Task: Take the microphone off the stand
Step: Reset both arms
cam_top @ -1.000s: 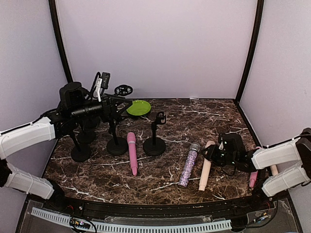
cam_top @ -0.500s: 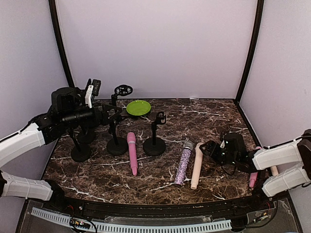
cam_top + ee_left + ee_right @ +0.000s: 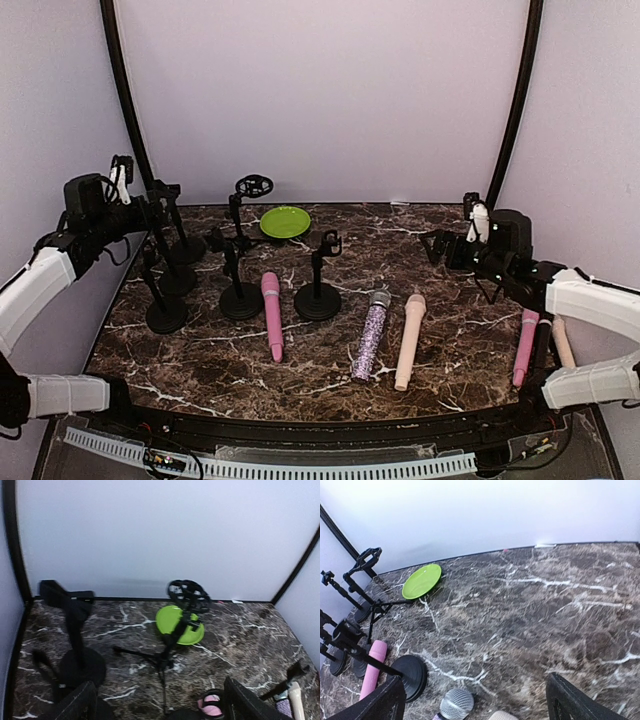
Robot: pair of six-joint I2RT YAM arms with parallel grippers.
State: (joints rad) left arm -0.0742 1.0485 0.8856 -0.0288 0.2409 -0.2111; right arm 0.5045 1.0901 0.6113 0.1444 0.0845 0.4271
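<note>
No microphone sits in a stand in these views. The beige microphone (image 3: 408, 340) lies flat on the marble table, next to a glittery purple one (image 3: 368, 335), whose mesh head (image 3: 456, 705) shows in the right wrist view. A pink microphone (image 3: 272, 315) lies between two black stands (image 3: 318, 290) (image 3: 240, 290), both with empty clips. My right gripper (image 3: 437, 248) (image 3: 477, 707) hovers open at the back right, holding nothing. My left gripper (image 3: 158, 200) (image 3: 162, 707) hangs open at the far left, above the stands there.
A green plate (image 3: 285, 221) lies at the back, behind a tripod stand with a ring holder (image 3: 250, 190). More black stands (image 3: 165, 300) crowd the left side. Two further microphones, pink (image 3: 525, 345) and beige (image 3: 563, 340), lie by the right arm. Dark frame posts flank the table.
My right gripper opened, left the beige microphone and rose to the back right; that microphone and the glittery one shifted left. My left gripper drew back left from the stands.
</note>
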